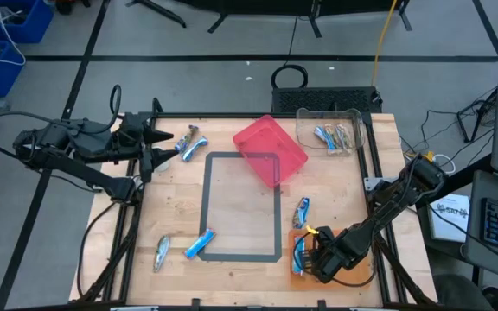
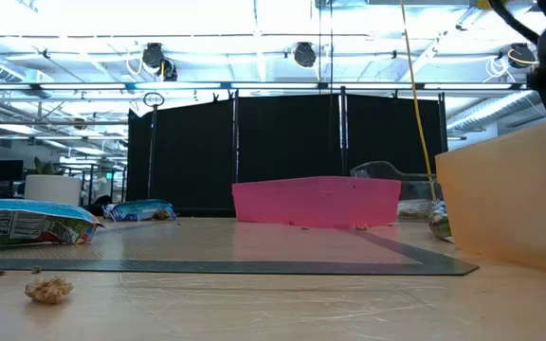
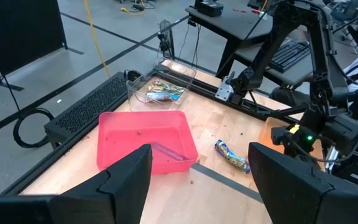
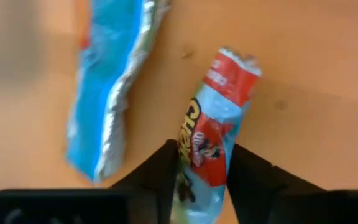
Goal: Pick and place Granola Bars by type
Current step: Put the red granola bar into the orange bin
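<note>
My right gripper (image 1: 312,256) points down over an orange tray (image 1: 363,269) at the table's near right corner. In its wrist view, a red-and-blue granola bar (image 4: 219,118) is held just above the tray with its near end between my fingers (image 4: 207,174). A blue-and-silver bar (image 4: 107,81) lies flat beside it. More bars lie loose on the table: one by the tray (image 1: 301,208), two near left (image 1: 200,244) and a pair far left (image 1: 190,142). My left gripper (image 1: 158,149) waits open above the far left. My right gripper comes from above, pointing down, one finger (image 4: 160,171) on each long side of the red-and-blue bar's near end (image 4: 197,177). The bar hangs from my fingers over the tray.
A pink bin (image 1: 271,149) stands tilted at the far middle. A clear bin (image 1: 328,130) holding bars stands far right. A dark tape rectangle (image 1: 242,207) marks the table's middle. A crumb (image 2: 48,288) lies near the front edge.
</note>
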